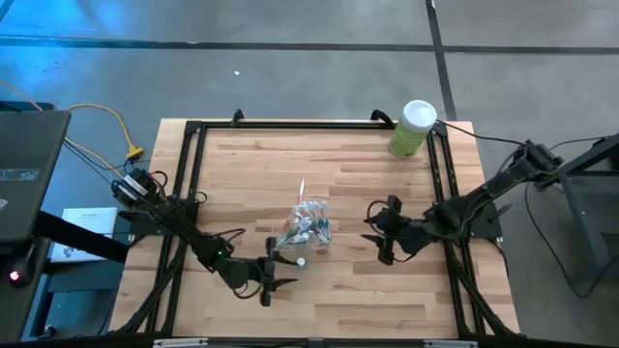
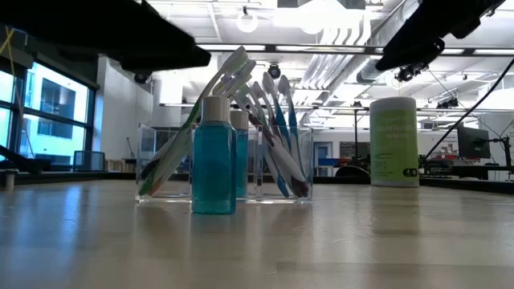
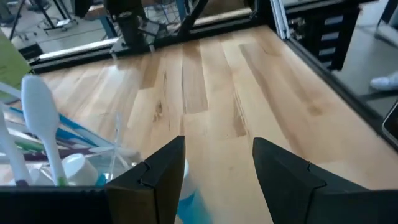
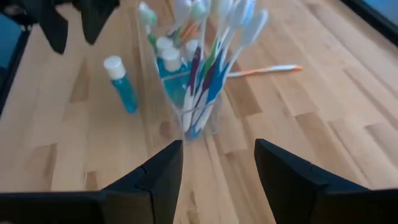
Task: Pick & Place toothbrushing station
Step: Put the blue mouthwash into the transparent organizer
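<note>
The clear holder [image 1: 308,232] stands mid-table, full of pastel toothbrushes [image 4: 205,37] and small blue tubes with white caps [image 4: 169,53]. One white-capped blue tube [image 1: 301,261] stands upright on the table just near of the holder; it also shows in the low view [image 2: 213,156]. An orange toothbrush [image 4: 261,70] lies flat on the table beyond the holder. My left gripper [image 1: 279,274] is open, above that lone tube [image 3: 186,190]. My right gripper [image 1: 380,238] is open and empty, right of the holder [image 4: 193,106], pointing at it. My left gripper has the lone tube [image 3: 185,186] below its open fingers [image 3: 163,168], not between them. No finger touches the tube. The tube stands upright on the table.
A tall green canister with a white lid [image 1: 413,128] stands at the far right corner; it also shows in the low view [image 2: 393,140]. A black frame [image 1: 193,174] runs along the table's edges. Bare wood lies near of and left of the holder.
</note>
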